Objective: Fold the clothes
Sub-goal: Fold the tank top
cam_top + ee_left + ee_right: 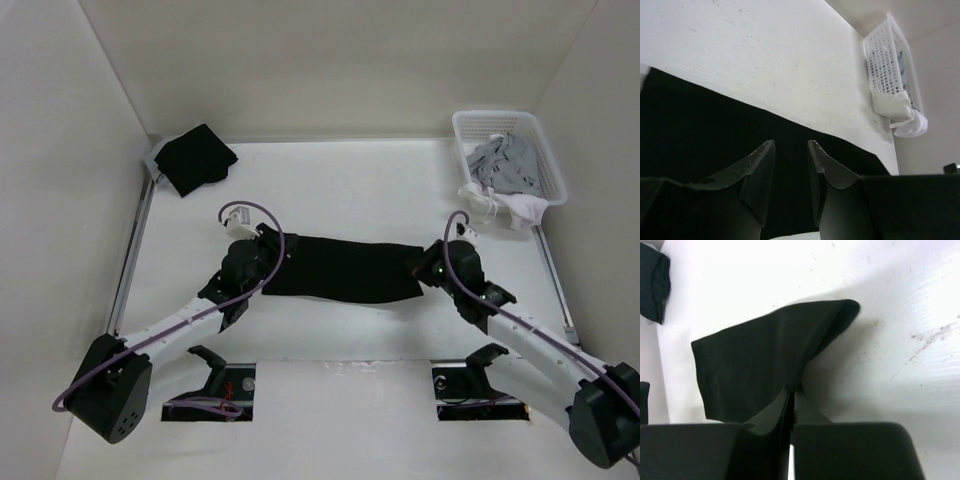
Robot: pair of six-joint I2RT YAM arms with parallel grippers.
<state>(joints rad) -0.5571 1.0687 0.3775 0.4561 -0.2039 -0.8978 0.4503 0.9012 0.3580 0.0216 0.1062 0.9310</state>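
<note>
Clothes (345, 268) lie as a flat, soft black band, right jaws pinching one end, left jaws apart.

1. Left wrist view: the clothes (700, 135) run off the left edge. Whether any fabric sits between the parted fingers of the left hand (791, 144) is unclear.
2. Top view: the fingertips of the right hand (425, 268) reach out left of its wrist, black on black, at the right end of the clothes.
3. Right wrist view: a second black garment (652, 282), beyond the clothes, is cut off by the left edge.

Clothes (345, 268) between left end effector (272, 262) and right end effector (425, 268); basket (545, 150) far right.
</note>
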